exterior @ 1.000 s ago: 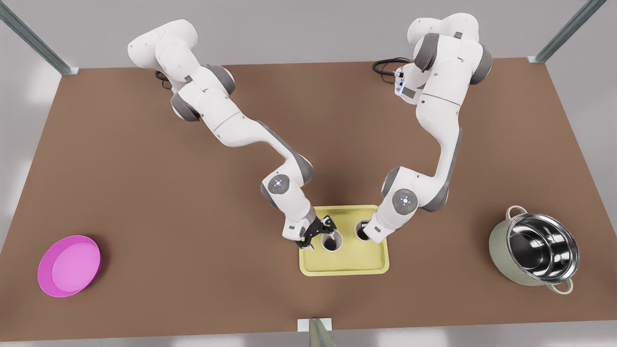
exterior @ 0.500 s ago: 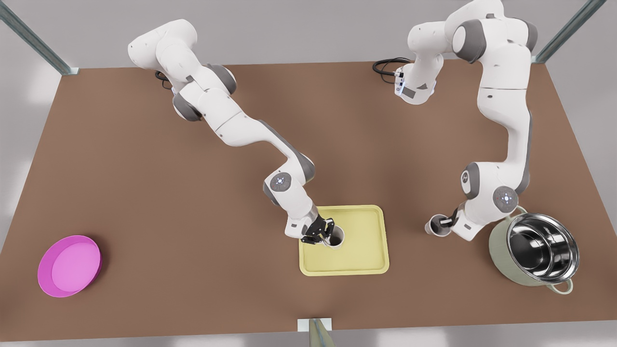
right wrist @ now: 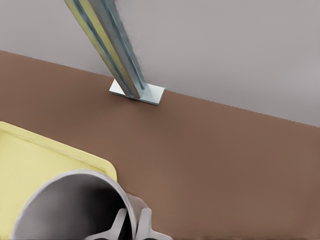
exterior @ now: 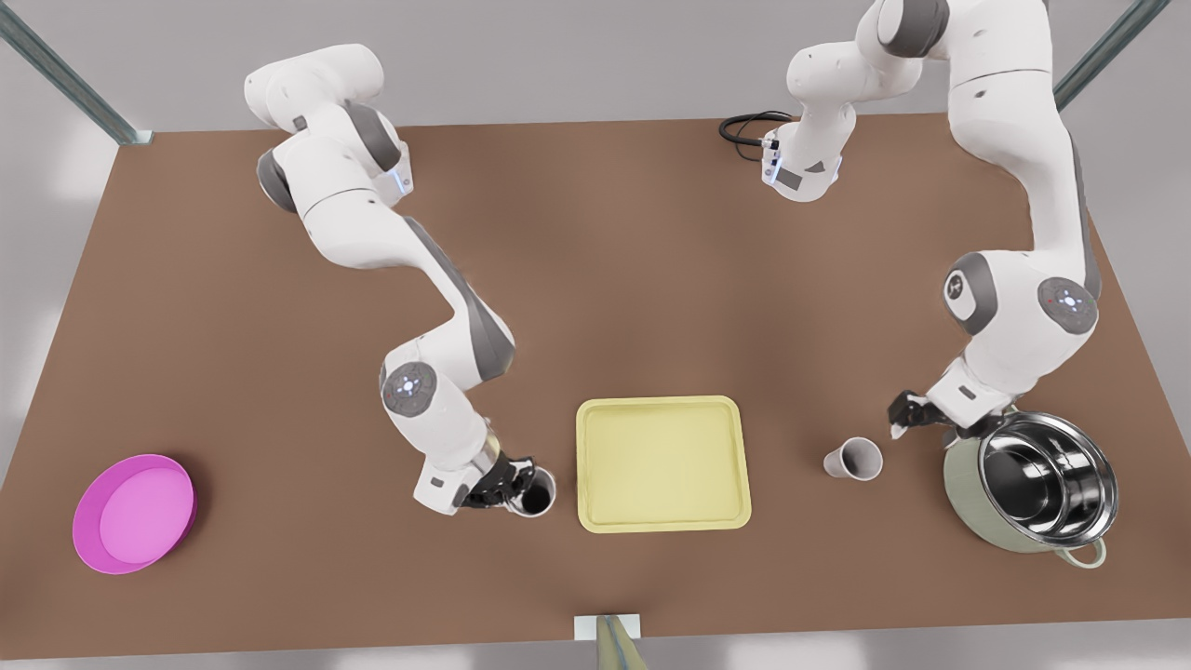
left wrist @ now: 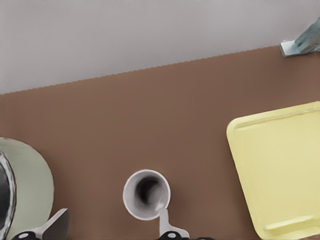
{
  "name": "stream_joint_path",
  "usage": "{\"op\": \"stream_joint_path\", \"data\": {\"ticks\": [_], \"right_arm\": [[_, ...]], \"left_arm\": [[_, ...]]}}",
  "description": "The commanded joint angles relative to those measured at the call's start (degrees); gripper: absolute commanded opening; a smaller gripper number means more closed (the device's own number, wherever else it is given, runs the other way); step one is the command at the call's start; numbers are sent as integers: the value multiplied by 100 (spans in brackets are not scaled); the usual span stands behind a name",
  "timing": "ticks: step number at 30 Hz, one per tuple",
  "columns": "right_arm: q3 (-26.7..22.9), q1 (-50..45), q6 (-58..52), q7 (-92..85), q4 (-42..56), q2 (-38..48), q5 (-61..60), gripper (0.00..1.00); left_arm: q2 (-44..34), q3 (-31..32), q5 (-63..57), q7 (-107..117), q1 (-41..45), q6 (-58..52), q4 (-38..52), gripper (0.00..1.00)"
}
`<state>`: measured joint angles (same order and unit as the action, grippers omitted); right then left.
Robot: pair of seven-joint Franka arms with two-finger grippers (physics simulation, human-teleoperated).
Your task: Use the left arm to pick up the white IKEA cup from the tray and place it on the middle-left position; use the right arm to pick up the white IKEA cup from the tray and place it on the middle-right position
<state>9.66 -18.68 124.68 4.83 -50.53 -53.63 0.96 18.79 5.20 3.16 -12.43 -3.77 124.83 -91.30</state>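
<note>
The pale yellow tray (exterior: 662, 462) (left wrist: 280, 165) (right wrist: 35, 160) lies bare at the table's front middle. One white cup (exterior: 854, 459) (left wrist: 146, 195) stands upright on the brown tabletop between the tray and the pot. My left gripper (exterior: 907, 416) (left wrist: 111, 220) is open, drawn back just past this cup toward the pot, holding nothing. The other white cup (exterior: 538, 491) (right wrist: 70, 205) sits just off the tray's edge on the front view's left. My right gripper (exterior: 507, 484) (right wrist: 132, 222) is shut on its rim. I cannot tell whether this cup touches the table.
A steel pot (exterior: 1031, 484) (left wrist: 25, 185) with pale green sides stands close behind my left gripper on the front view's right. A round pink plate (exterior: 135, 512) lies at the far left. A metal post (exterior: 609, 642) (right wrist: 107, 45) is fixed at the table's front edge.
My left gripper carried its cup off the tray toward the pot, let it go and backed away. My right gripper shut on the other cup and carried it off the tray's opposite side.
</note>
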Motion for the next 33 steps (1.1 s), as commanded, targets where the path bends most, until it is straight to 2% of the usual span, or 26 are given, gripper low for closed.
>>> {"op": "stream_joint_path", "data": {"ticks": [1,2,4,7,8,11,15,21,33], "right_arm": [[150,294,-1068,-2205,-10,63,115,8],[212,453,-1174,-2574,-18,116,106,8],[721,1129,-1271,-3277,-211,107,106,8],[1451,2175,-1227,-4324,-721,186,115,8],[1539,2360,-1078,-4587,-888,186,106,8],[1556,2615,-296,-5431,-1398,204,97,8],[1398,2606,-32,-5880,-1407,292,159,8],[1196,2466,1129,-6433,-1398,186,343,8],[1170,2624,1076,-6390,-1495,-245,-298,8]], "left_arm": [[-112,69,106,1391,34,-2815,631,100],[-349,78,133,1647,34,-2798,622,100],[-1228,78,-104,1147,34,-2006,-248,100],[-877,78,-43,1199,52,-1989,182,100],[-815,78,-25,1226,78,-1989,209,100],[-754,78,-25,1217,78,-1980,209,100],[-727,78,-26,1226,78,-1980,209,100],[-736,78,-52,1226,87,-1980,209,100],[-718,78,-78,1226,87,-1980,200,100]]}}
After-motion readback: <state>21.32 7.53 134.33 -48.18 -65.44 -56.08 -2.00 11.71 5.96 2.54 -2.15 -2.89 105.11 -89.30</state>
